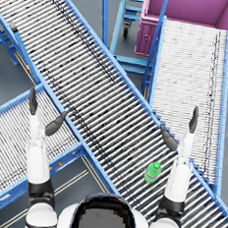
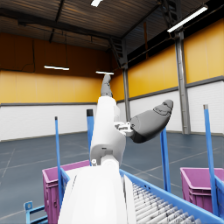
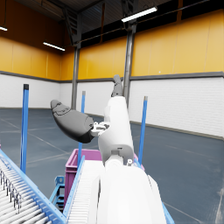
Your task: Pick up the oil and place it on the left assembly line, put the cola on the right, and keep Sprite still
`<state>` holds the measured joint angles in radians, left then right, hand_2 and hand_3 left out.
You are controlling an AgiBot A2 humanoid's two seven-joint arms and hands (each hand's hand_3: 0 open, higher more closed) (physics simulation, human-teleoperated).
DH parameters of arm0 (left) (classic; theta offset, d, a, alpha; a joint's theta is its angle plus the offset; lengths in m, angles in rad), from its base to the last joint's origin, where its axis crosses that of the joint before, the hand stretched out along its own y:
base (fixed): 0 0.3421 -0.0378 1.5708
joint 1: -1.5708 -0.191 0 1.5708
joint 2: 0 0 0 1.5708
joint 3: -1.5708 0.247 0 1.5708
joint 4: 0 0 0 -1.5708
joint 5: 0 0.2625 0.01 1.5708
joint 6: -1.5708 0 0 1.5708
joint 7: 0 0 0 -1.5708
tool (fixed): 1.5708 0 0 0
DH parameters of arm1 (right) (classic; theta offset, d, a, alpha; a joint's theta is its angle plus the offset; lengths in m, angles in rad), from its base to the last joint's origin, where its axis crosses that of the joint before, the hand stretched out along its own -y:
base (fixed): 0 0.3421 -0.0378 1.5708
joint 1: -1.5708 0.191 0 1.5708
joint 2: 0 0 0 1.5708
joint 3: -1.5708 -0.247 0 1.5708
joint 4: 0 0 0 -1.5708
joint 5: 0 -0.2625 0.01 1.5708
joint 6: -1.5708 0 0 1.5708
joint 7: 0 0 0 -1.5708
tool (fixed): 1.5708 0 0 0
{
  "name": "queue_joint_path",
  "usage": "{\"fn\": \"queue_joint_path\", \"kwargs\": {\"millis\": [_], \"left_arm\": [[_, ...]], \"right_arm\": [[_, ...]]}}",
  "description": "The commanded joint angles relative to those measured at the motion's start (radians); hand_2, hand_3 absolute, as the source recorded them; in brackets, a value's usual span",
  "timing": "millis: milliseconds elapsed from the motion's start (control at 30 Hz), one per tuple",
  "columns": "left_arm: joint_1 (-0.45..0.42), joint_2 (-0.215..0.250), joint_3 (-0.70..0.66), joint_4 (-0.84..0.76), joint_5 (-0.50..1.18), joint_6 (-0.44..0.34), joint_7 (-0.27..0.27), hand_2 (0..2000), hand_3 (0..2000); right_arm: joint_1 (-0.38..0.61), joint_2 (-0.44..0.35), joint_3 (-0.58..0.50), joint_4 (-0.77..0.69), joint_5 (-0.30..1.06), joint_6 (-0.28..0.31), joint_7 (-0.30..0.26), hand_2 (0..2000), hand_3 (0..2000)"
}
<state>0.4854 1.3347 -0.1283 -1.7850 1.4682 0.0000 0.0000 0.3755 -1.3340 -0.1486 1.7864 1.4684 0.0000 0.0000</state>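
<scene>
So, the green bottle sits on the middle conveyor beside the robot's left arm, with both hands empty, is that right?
Not quite: the head view shows the green bottle on the middle conveyor beside the right arm; the left hand and right hand are empty.

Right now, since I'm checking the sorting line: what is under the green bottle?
The green bottle rests on the rollers of the diagonal conveyor. The rollers directly beneath it are covered by the bottle, so nothing else can be seen there.
</scene>
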Motion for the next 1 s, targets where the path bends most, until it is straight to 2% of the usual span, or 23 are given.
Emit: {"fn": "queue_joint_path", "kwargs": {"millis": [33, 567, 767, 867, 900, 933, 1000], "left_arm": [[-0.009, 0.002, 0.005, -0.014, 0.0, 0.0, 0.0, 0, 0], [-0.041, 0.016, 0.01, -0.029, 0.0, 0.0, 0.0, 0, 0], [-0.039, 0.018, 0.001, -0.031, 0.0, 0.0, 0.0, 0, 0], [-0.003, 0.013, -0.019, -0.015, 0.0, 0.0, 0.0, 0, 0], [-0.027, 0.018, -0.009, -0.022, 0.0, 0.0, 0.0, 0, 0], [-0.002, 0.014, -0.027, -0.012, 0.0, 0.0, 0.0, 0, 0], [-0.02, 0.018, -0.019, -0.015, 0.0, 0.0, 0.0, 0, 0]], "right_arm": [[-0.003, -0.001, -0.002, 0.002, 0.0, 0.0, 0.0, 0, 0], [0.013, -0.005, -0.025, 0.027, 0.0, 0.0, 0.0, 0, 0], [0.022, -0.007, -0.017, 0.027, 0.0, 0.0, 0.0, 0, 0], [0.033, -0.006, -0.004, 0.023, 0.0, 0.0, 0.0, 0, 0], [0.035, -0.007, 0.0, 0.025, 0.0, 0.0, 0.0, 0, 0], [0.039, -0.007, 0.001, 0.02, 0.0, 0.0, 0.0, 0, 0], [0.023, -0.011, -0.003, 0.021, 0.0, 0.0, 0.0, 0, 0]]}}
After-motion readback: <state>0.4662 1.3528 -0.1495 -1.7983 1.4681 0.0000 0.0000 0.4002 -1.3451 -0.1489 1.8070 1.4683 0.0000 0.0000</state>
